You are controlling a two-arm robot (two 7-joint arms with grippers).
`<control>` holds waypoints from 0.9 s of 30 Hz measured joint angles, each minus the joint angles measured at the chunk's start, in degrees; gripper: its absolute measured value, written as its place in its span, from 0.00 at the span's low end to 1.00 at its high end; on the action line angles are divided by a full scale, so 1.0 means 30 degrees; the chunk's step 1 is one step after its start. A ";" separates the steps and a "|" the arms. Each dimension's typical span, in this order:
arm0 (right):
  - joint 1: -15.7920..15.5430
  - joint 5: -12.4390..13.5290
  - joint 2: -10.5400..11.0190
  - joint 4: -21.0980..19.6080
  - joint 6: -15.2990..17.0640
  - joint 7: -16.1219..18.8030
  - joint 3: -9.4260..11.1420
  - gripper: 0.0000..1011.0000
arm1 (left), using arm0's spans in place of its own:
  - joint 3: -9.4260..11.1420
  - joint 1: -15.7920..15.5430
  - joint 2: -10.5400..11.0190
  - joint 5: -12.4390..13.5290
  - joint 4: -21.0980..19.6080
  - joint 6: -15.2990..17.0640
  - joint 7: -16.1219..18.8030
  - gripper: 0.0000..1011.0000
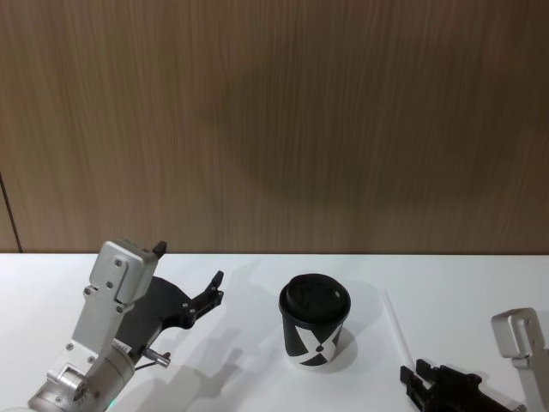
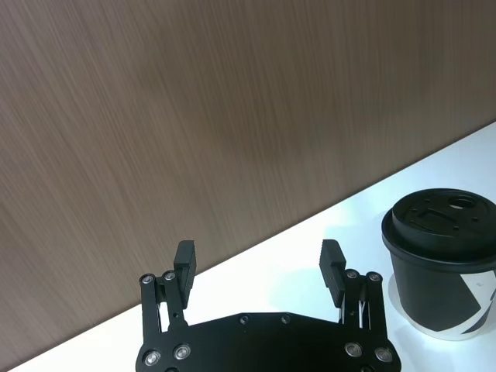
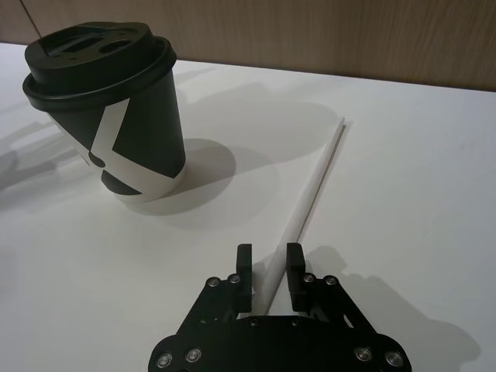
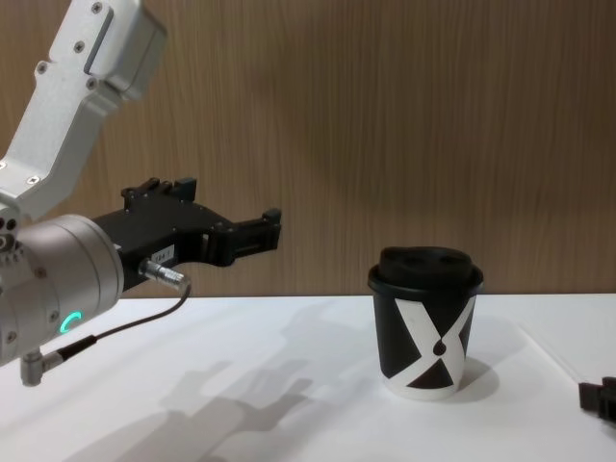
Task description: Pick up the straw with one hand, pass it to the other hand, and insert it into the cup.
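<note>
The thin white straw [image 1: 396, 324] lies flat on the white table [image 1: 480, 292] in the lower right of the head view, near the small black paper cup [image 1: 314, 322] with the domed lid and white X, but not touching it. The cup stands upright in the lower middle. The straw's long line runs almost up and down that frame, with its top end leaning a little to the left. The black blocky right gripper [image 3: 270, 256] sits in the lower right corner, right at the straw's lower end. In the right wrist view its 2 fingers are spread a little, 1 on each side of the straw, and the straw runs straight away from between them. I think there is a thin gap on each side, so it is not pinching yet, but it is hard to be sure. The long black left gripper [image 2: 258, 256], on a fat silver wrist [image 4: 58, 279] with a green ring [image 4: 65, 322], hangs over the table in the lower left, on the far side of the cup and well apart from the straw. Its 2 fingers are spread wide and hold nothing. So the right gripper is much nearer, and a plain squeeze across the straw should catch it, though such a light tube could roll.
</note>
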 joint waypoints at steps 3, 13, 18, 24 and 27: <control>-0.0001 0.0004 -0.0001 -0.0001 0.0009 -0.0004 0.0000 0.21 | -0.0001 0.0000 0.0002 0.0001 0.0000 0.0000 0.0000 0.99; -0.0001 0.0021 0.0000 -0.0002 0.0020 -0.0017 0.0003 0.04 | -0.0001 0.0000 0.0001 0.0001 0.0000 0.0000 0.0001 0.99; 0.0000 0.0025 0.0001 -0.0002 0.0022 -0.0033 0.0002 0.01 | -0.0001 0.0000 0.0001 0.0001 0.0001 0.0001 0.0001 0.99; -0.0130 -0.0069 -0.0091 -0.0092 -0.0352 -0.0275 0.0089 0.00 | -0.0002 0.0000 0.0001 0.0000 0.0000 0.0000 0.0000 0.99; -0.0209 -0.0183 -0.0166 -0.0157 -0.0641 -0.0418 0.0163 0.00 | -0.0002 0.0000 0.0001 0.0000 0.0000 0.0000 0.0000 0.99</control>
